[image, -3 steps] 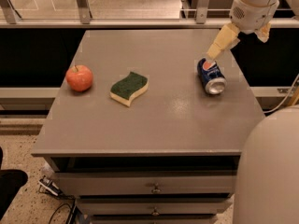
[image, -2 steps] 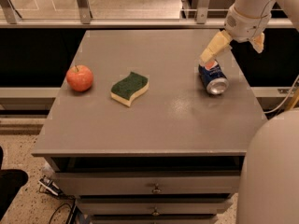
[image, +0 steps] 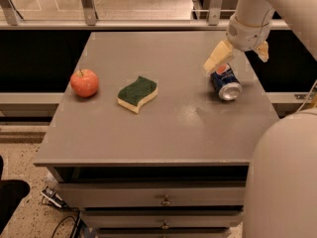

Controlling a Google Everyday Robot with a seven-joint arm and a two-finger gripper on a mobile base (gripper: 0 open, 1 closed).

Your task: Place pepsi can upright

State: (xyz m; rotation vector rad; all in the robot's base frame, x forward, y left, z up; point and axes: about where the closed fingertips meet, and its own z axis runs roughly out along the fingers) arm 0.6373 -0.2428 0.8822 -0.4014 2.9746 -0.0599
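Pepsi can (image: 225,82): on its side on table (image: 163,133), silver end toward camera, logo facing up. Same spot and pose as a sec ago, so not yet touched.

Changed: claw (image: 240,54) lower and nearer than a sec ago. Came down in steps from well above the can to just above its far end. Spread wide, nothing gripped. One cream finger (image: 217,58) just off the can's upper left, maybe brushing it, can't tell. Other finger up and to the can's right, apart from it.

Meaning for task: approach approx done, grasp not begun. Looks like the fingers are lining up to straddle the can body. Next likely needs a bit more drop, then a squeeze across the round side, lift, tip silver end down, set back.

Risk: round can, free to roll. A nudge from the near finger before closing could push it away.

Elsewhere: sponge (image: 137,93) well left of the can, apple (image: 84,82) farther left. Neither moved, neither in the way.
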